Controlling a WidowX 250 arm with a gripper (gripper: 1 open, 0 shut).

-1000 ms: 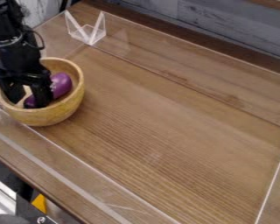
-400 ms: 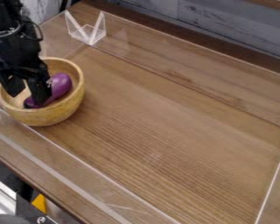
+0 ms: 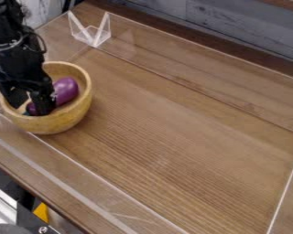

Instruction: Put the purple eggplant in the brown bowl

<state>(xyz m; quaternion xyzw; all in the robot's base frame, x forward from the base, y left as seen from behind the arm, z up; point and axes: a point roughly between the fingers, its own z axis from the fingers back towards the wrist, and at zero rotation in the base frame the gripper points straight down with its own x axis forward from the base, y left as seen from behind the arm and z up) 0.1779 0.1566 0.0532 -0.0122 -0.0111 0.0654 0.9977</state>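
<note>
Item: eggplant (image 3: 63,90), lying inside bowl (image 3: 66,114), worktop's left end. Gripper (image 3: 27,95): jaws spread, holding nothing, low over the bowl. You should lift straight up, clear of the rim.

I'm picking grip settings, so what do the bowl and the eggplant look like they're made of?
The brown bowl looks like light wood with a matte finish: tan colour, thick rim, no shine. The purple eggplant inside it looks like smooth plastic or rubber, judging by its glossy highlight; which of the two cannot be told.
</note>
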